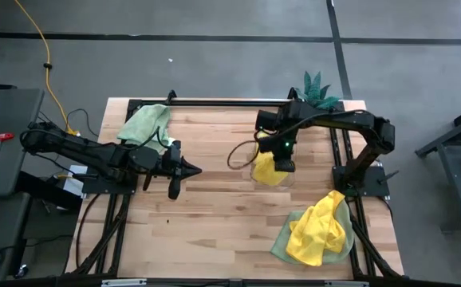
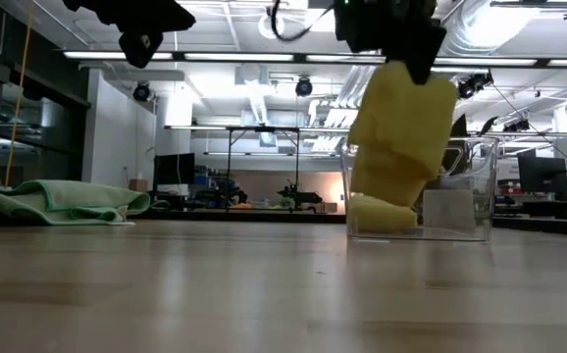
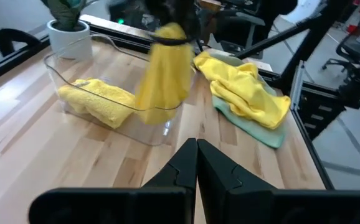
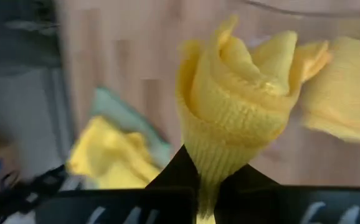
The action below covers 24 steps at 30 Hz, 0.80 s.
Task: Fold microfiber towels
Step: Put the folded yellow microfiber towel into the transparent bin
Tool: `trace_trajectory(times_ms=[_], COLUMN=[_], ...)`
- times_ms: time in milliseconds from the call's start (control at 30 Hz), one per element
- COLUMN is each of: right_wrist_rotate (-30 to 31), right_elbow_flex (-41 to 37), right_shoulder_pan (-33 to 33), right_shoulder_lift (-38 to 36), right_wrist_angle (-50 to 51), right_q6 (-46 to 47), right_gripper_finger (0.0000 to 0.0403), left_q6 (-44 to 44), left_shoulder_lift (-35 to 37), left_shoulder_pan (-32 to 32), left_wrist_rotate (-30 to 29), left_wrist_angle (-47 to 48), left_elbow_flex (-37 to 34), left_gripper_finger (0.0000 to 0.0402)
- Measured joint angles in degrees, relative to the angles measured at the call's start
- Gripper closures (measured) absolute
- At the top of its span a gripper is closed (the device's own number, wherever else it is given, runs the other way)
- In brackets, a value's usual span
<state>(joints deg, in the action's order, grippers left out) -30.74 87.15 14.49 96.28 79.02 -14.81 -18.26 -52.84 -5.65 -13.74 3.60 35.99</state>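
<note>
A clear plastic bin (image 1: 256, 171) stands mid-desk (image 1: 214, 215); a small potted plant (image 1: 318, 89) sits at the far edge.

my right hand (image 1: 282, 166) hangs mid-table on a folded, elbow-out arm, wrist bent down, fingers pinched tight on a yellow towel (image 2: 401, 132) dangling beneath it. my left hand (image 1: 192, 170) waits off to the left side, arm stretched flat, fingers pressed together and holding nothing.

A lab or workshop; ceiling light strips (image 2: 264, 56), office chair (image 3: 354, 46), concrete floor (image 1: 214, 64).
</note>
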Motion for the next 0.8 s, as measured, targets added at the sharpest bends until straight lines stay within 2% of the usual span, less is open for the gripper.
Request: trace_trajectory(times_ms=[100, 367, 533, 700, 800], right_wrist_rotate=[-2.42, -4.12, -0.83, 7.94, 9.38], right_elbow_flex=[0.0, -0.02, -0.04, -0.06, -0.07], right_shoulder_pan=[-0.47, -1.39, -1.21, -0.22, 0.38], right_shoulder_lift=[1.13, 6.28, 8.44, 9.58, 10.2], right_wrist_angle=[1.67, 1.55, 0.32, -1.63, -2.17], right_q6=[-4.37, -7.73, -9.65, -9.44, -9.22], right_gripper_finger=[0.0403, 0.0403, 0.0403, 0.0403, 0.0403], left_q6=[-1.12, -3.55, -4.12, -4.18, -4.28], left_shoulder_lift=[0.0, 0.0, 0.0, 0.0, 0.0], left_shoulder_pan=[0.0, 0.0, 0.0, 0.0, -0.01], left_wrist_rotate=[-1.26, -1.9, -2.4, -4.04, -4.65], left_wrist_angle=[-0.09, -0.47, -0.47, -0.49, -0.49], left_elbow_flex=[0.0, 0.0, 0.0, 0.0, 0.0], left_gripper_finger=[0.0402, 0.0402, 0.0402, 0.0402, 0.0401])
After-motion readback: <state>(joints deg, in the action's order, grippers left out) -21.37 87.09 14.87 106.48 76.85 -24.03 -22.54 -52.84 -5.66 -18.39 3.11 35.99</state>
